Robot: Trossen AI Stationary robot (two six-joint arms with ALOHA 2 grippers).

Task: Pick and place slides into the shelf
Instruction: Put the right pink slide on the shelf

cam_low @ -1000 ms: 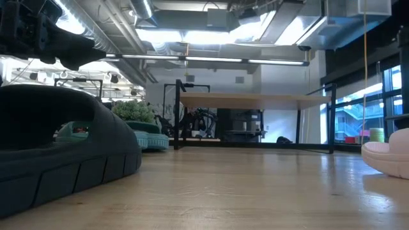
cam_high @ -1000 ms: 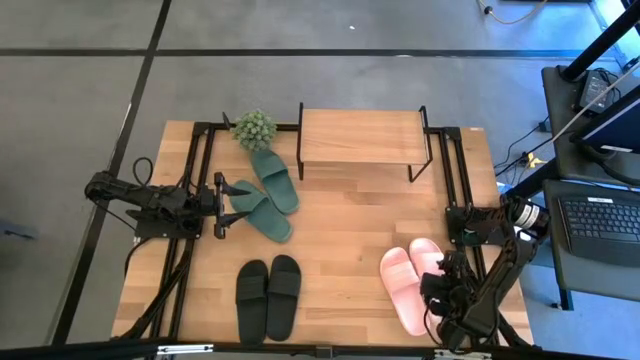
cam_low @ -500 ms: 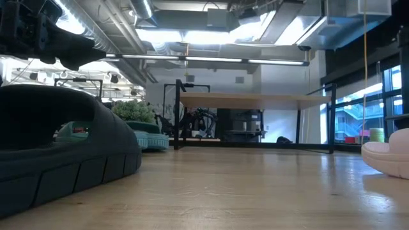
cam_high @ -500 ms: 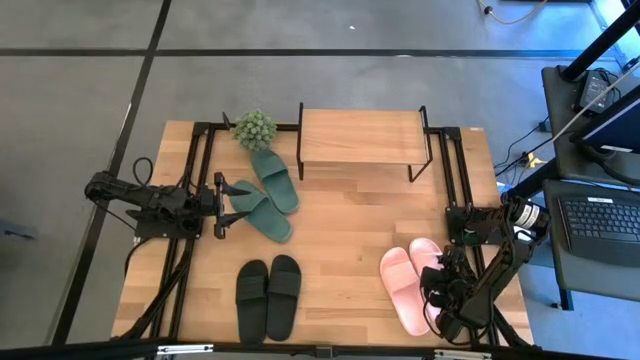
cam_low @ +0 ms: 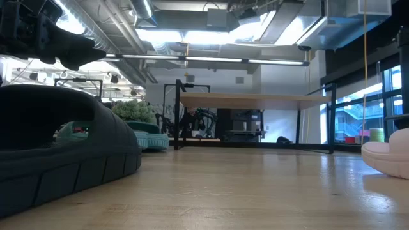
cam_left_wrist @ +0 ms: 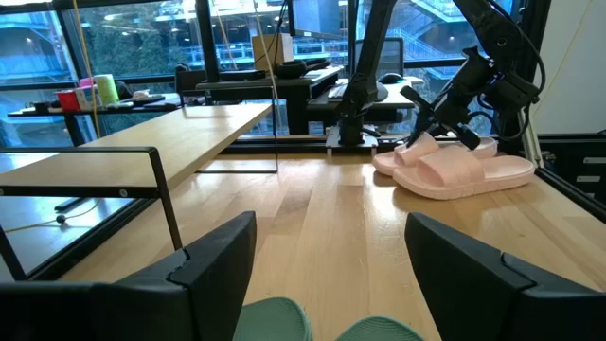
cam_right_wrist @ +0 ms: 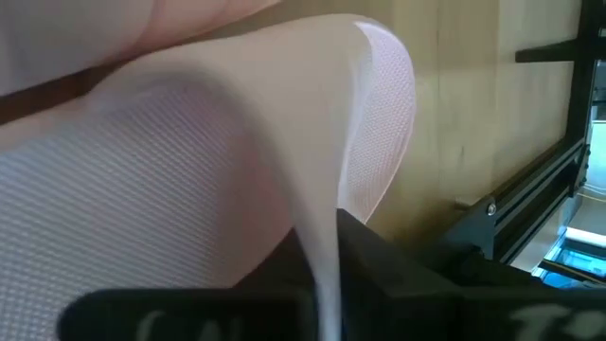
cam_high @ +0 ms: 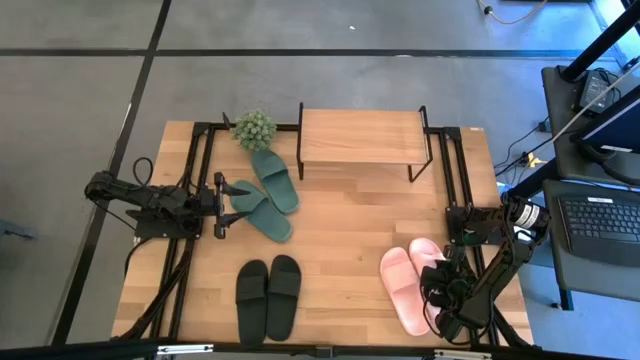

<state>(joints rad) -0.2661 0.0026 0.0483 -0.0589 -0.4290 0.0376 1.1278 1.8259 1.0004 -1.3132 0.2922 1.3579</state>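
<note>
A pink pair of slides [cam_high: 402, 290] lies near the table's front right. My right gripper [cam_high: 440, 285] stands over the right-hand one, shut on it, and hides part of it. The black pair [cam_high: 268, 297] lies at the front middle and the dark green pair [cam_high: 265, 195] at the left. My left gripper [cam_high: 225, 205] waits open beside the green pair, whose ends [cam_left_wrist: 275, 320] show between its fingers without touching. The shelf [cam_high: 362, 138] stands on its thin black legs at the far middle. My right gripper pinches a thin upright pink wall of the slide, its strap's edge [cam_right_wrist: 327, 227], between its two fingers [cam_right_wrist: 388, 270]. The left wrist view shows the fingers [cam_left_wrist: 428, 121] slanting down onto the slide from above. The slide's sole lies flat on the table.
A small potted plant [cam_high: 254, 128] stands at the far left, next to the green slides and the shelf's left frame. Black rails [cam_high: 455, 170] run along both table sides. Bare wood lies between the shelf and the pink and black pairs.
My right arm has shifted slightly over the pink slides. The slides lie where they were.
</note>
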